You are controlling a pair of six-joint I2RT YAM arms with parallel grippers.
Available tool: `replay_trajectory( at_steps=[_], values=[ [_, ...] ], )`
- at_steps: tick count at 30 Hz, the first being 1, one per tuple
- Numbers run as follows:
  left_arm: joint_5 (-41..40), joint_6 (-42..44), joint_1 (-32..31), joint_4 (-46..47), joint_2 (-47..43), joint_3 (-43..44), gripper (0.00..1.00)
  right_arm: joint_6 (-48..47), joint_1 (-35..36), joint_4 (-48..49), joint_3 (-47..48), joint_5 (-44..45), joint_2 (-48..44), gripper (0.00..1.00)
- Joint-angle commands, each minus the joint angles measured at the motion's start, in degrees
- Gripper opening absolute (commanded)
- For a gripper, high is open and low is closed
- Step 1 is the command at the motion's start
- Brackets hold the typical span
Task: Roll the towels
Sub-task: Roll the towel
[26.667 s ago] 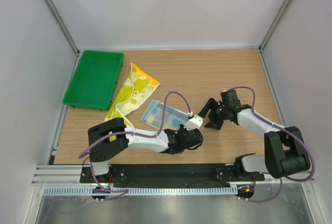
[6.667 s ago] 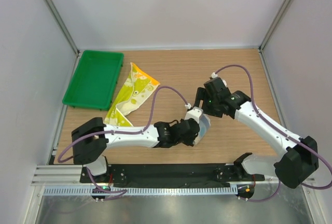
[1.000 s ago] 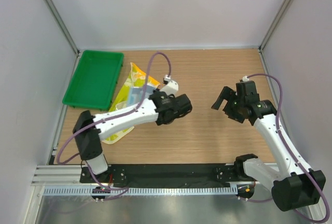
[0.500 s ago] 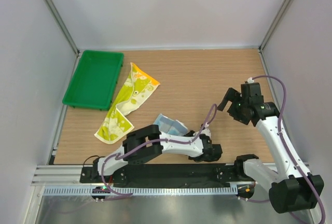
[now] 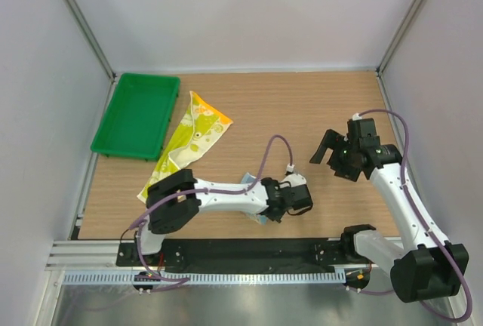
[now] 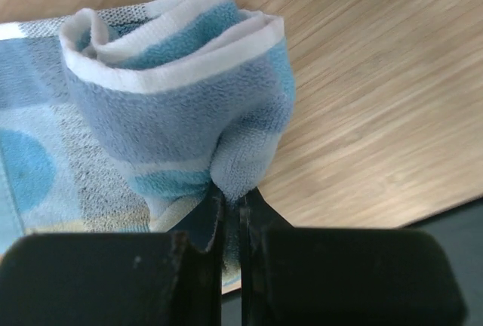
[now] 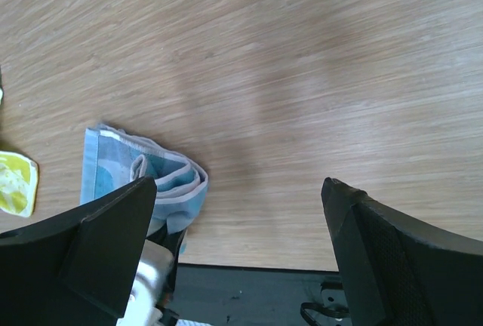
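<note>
The light blue towel (image 6: 173,92) is partly rolled on the wooden table near its front edge; it also shows in the top view (image 5: 253,182) and the right wrist view (image 7: 162,182). My left gripper (image 6: 230,198) is shut on the rolled end of this towel; in the top view it (image 5: 266,207) sits at the towel. The yellow-green spotted towel (image 5: 189,141) lies flat and unrolled to the left. My right gripper (image 5: 326,147) is open and empty, held above the table to the right, apart from both towels.
A green plastic tray (image 5: 136,115) stands at the back left beside the yellow-green towel. The black base rail (image 5: 249,250) runs along the table's front edge just below the blue towel. Grey walls close the sides and back.
The left gripper has shifted a little toward the front, with the blue towel now mostly under it. The right arm has risen and moved aside, and its gripper has opened fully.
</note>
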Motion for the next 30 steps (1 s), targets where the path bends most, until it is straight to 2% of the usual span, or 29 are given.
replay_trajectory(
  at_steps=[1,9,14,17,20,22,25,30],
  values=[
    [19.26,-1.55,3.83,17.75,-4.49,-7.18,0.0,-1.43,-0.2,0.52,0.98,-3.47,-0.07,0.99],
    [33.8,-4.89,13.23,31.75,-13.37,-22.28,0.0,-0.55,-0.2,2.19,-0.86,-7.69,0.1,0.99],
    [44.95,-8.93,19.56,42.56,-18.2,-30.82,0.0,0.07,-0.2,4.65,-3.5,-14.45,0.01,0.96],
    [48.47,-11.83,22.47,48.98,-19.0,-35.31,0.01,1.56,0.06,7.63,-7.01,-18.23,-1.04,0.95],
    [50.86,-15.69,25.02,56.27,-19.09,-40.48,0.0,3.57,1.99,11.06,-10.7,-20.08,-2.36,0.93],
    [53.67,-19.91,27.12,63.97,-18.74,-43.21,0.0,4.72,4.89,14.22,-12.99,-20.35,-3.06,0.92],
    [56.57,-23.25,29.49,70.59,-17.69,-47.44,0.0,7.88,9.9,18.79,-15.36,-18.25,-3.33,0.92],
    [57.98,-25.63,32.31,74.39,-17.95,-51.92,0.0,12.54,16.84,31.77,-19.84,-15.52,-0.96,0.91]
  ],
)
